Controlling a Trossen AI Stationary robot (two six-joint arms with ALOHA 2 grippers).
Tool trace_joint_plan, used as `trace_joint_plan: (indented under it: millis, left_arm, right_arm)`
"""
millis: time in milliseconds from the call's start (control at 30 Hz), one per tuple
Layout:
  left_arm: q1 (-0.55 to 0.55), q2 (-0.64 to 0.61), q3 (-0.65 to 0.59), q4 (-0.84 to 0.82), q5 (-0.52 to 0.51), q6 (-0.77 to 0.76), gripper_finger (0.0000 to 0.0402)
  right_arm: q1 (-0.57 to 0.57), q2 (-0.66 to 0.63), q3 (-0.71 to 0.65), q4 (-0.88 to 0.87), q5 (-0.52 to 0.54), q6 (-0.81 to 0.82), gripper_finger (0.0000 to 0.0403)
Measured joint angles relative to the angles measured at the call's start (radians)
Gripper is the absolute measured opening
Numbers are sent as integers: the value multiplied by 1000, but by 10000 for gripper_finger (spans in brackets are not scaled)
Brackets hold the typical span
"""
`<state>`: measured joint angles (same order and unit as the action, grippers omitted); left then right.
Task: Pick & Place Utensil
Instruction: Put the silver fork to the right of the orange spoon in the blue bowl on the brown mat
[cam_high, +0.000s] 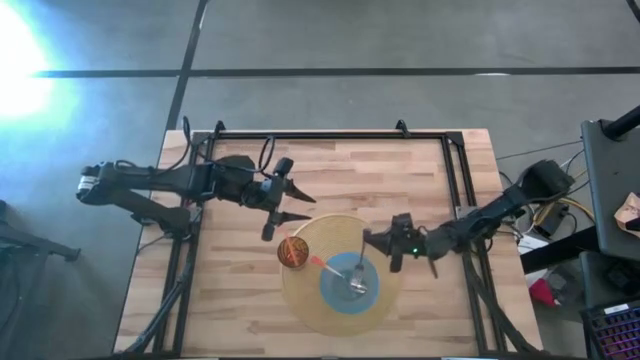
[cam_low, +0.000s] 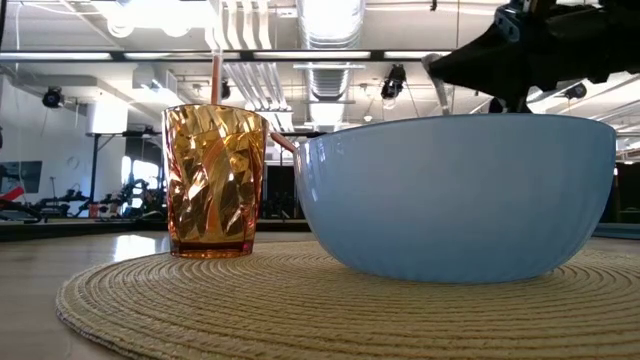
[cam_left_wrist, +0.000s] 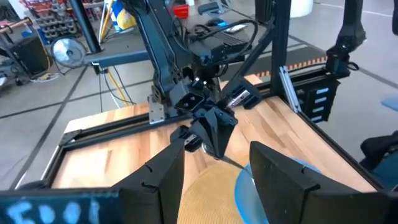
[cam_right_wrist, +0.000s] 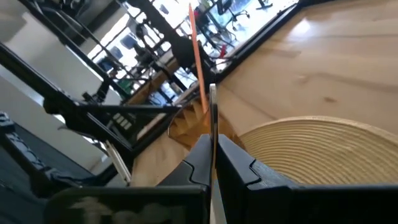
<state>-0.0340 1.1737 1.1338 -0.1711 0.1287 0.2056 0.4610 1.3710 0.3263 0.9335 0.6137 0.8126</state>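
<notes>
Fork in the high view: tines down in the blue bowl, thin handle running up toward the right claw, which sits just beyond the bowl's far-right rim. Whether that claw touches the handle cannot be told from above. Bowl rests on a round woven placemat; amber cup stands on the mat's left edge with an orange straw-like stick standing up in it. Left claw hovers off the mat's upper-left, fingers spread, holding nothing. Bare tabletop wide open on the far side; black frame rail borders the top and sides.

Low view: cup just left of the bowl, both on the mat, a narrow gap between them. Dark arm overhangs the bowl's right side.

Left wrist view: own fingers apart, the right claw ahead past them, above the mat and bowl rim.

Right wrist view: fingers pressed onto the fork's silver handle, pinching it. Orange stick rises from the cup just behind; mat to one side, open wood beyond.
</notes>
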Motion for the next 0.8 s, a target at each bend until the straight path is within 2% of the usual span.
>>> trace_joint_plan:
  millis: [300, 800]
  left_arm:
    - [-8, -110, -126, 112, 0, -25, 177]
    - [-15, -176, -190, 172, 0, -42, 177]
  right_arm:
    - [0, 131, 60, 20, 11, 25, 8]
    - [0, 218, 47, 54, 22, 73, 8]
